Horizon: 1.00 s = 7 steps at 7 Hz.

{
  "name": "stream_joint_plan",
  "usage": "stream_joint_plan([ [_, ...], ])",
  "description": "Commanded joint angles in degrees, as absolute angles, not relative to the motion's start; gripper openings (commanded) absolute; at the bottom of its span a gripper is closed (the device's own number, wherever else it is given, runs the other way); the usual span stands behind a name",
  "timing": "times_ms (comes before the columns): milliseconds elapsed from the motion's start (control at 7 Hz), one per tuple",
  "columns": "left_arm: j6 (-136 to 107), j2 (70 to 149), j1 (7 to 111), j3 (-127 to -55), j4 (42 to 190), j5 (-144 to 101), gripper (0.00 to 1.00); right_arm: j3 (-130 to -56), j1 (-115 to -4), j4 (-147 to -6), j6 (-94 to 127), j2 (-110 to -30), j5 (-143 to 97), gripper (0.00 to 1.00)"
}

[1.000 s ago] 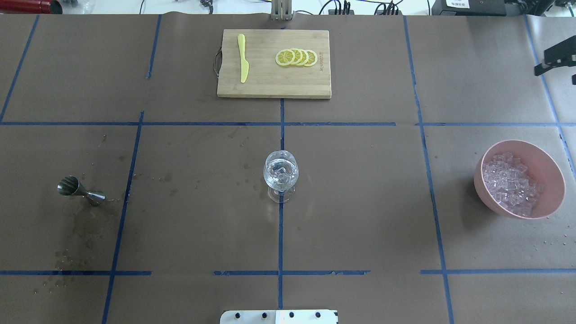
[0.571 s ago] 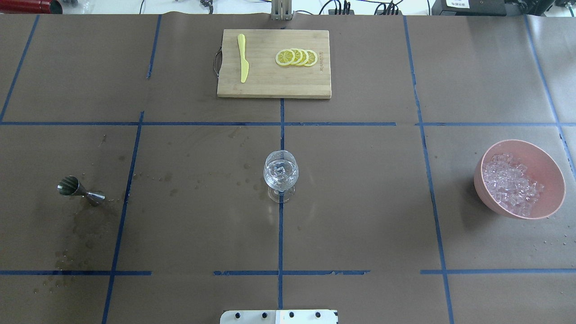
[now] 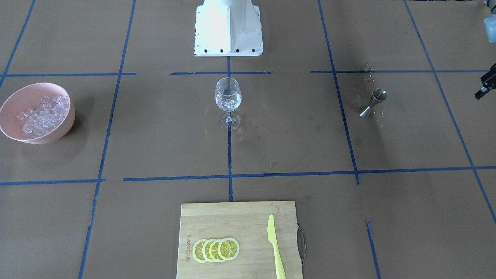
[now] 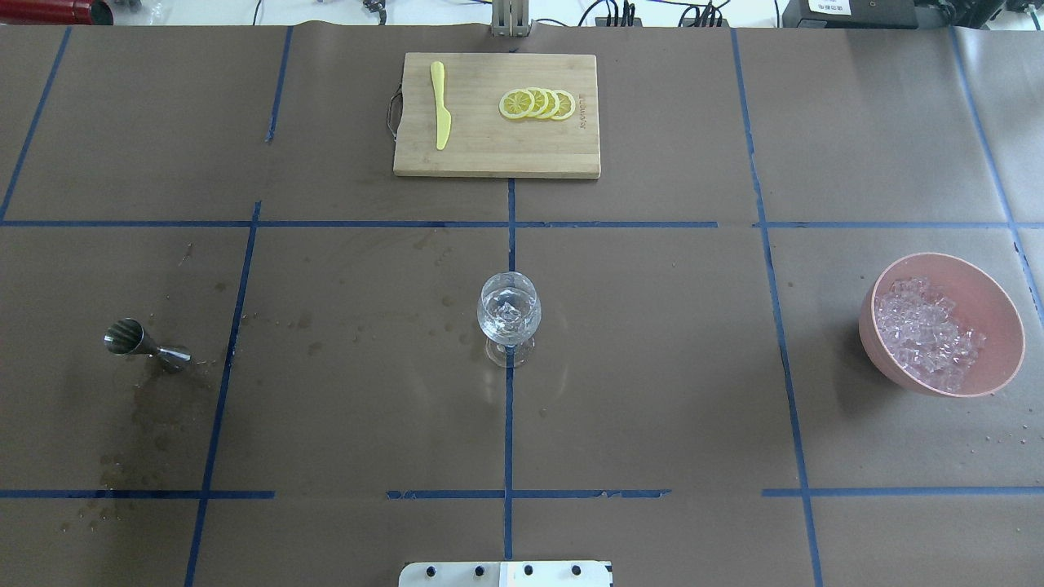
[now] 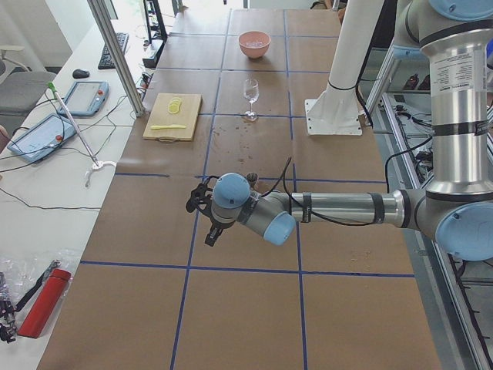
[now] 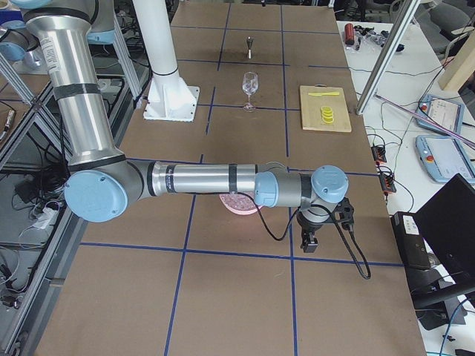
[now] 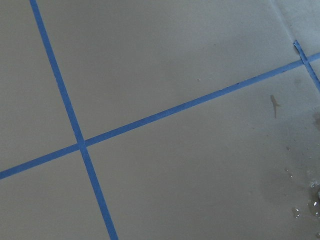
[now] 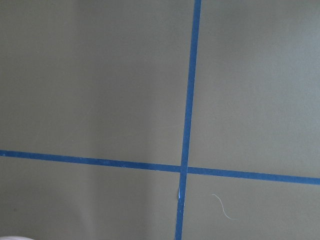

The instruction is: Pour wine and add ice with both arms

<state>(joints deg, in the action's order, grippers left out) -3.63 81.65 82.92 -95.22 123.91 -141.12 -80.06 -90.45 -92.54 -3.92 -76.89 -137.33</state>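
Observation:
A clear wine glass stands at the table's centre with a few ice cubes and shiny colourless wine inside. The heap of ice fills a pink bowl at the right. Dark wet marks stain the paper around a steel jigger standing at the left. My left gripper hangs over bare table far left of the jigger; it is open. My right gripper hangs beyond the bowl, also open. Both wrist views show mostly paper and blue tape.
A bamboo cutting board at the far centre carries lemon slices and a yellow knife. The white robot base sits at the near edge. Monitors and cables lie on the bench past the board.
A black part of the right gripper showed at the overhead view's right edge one second ago; it has left that view. Glass, bowl and jigger have not moved.

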Motion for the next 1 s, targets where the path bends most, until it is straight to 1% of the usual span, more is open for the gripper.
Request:
stream_joint_plan([
  [0,-3.6,80.6,83.0,-94.9,125.2,-139.8,1.00,-79.7,-90.5,-92.5,-9.3,-76.8,-136.2,1.00],
  [143,-3.5,79.2,83.0,-94.7,125.7,-139.7,1.00,-80.0,-90.4,-92.8,-9.8,-76.6,-136.3,1.00],
  [857,-3.5,78.1,83.2,-96.4,123.5,-137.8,1.00,-80.7,-90.3,-92.6,-8.1,-77.1,-136.2,1.00],
])
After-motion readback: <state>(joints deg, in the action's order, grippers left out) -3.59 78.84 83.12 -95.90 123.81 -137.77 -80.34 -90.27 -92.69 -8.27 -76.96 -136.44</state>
